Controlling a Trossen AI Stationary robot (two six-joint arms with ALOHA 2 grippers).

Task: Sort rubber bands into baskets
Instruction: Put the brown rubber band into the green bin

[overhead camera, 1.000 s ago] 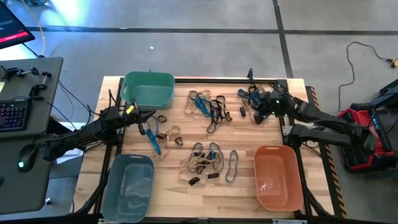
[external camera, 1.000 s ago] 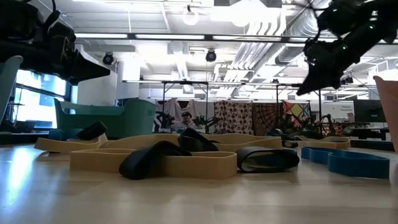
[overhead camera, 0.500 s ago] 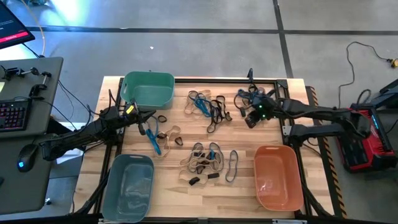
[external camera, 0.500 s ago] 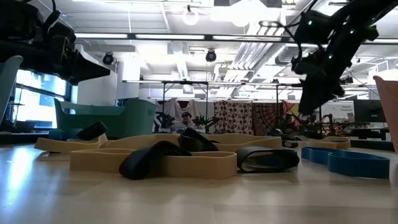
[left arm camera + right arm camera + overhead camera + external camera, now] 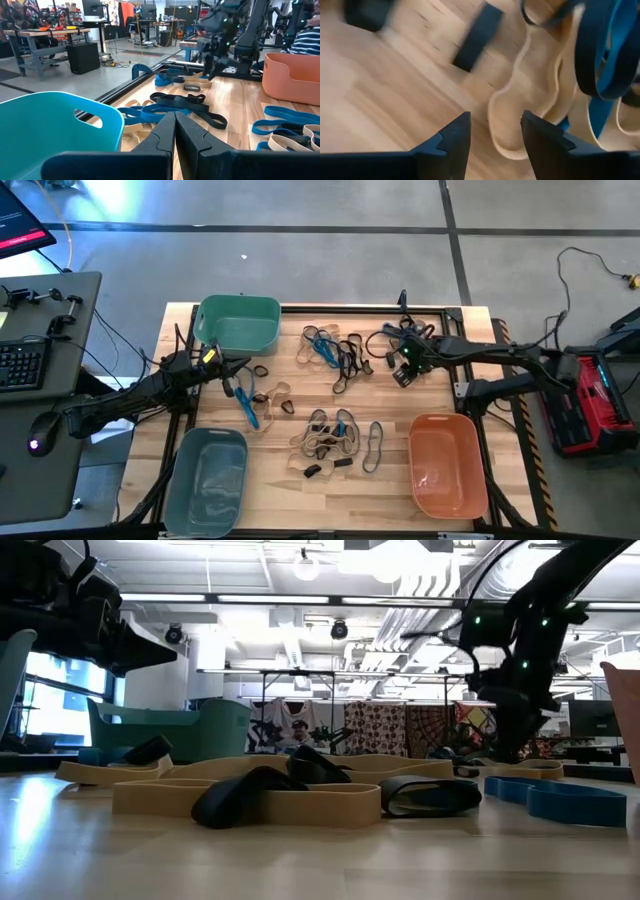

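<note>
Rubber bands in tan, blue and black lie in loose clusters on the wooden table (image 5: 300, 405): one at the far middle (image 5: 335, 350), one at the near middle (image 5: 330, 442), one at the far right (image 5: 398, 335). My right gripper (image 5: 400, 368) is open and points down at the far-right cluster. In the right wrist view a tan band's looped end (image 5: 512, 117) lies on the table between its fingers (image 5: 451, 137); I see no touch. My left gripper (image 5: 236, 370) is shut, holds nothing and hovers beside the teal-green basket (image 5: 238, 323).
The grey-blue basket (image 5: 205, 480) stands at the near left corner and the orange basket (image 5: 447, 465) at the near right. A small black band (image 5: 477, 35) and blue bands (image 5: 605, 55) lie just beyond my right gripper. A blue and tan band (image 5: 258, 402) lies near my left gripper.
My right gripper has gone down toward the table, tipping from a slant until it points down over the far-right bands. The bands have not moved.
</note>
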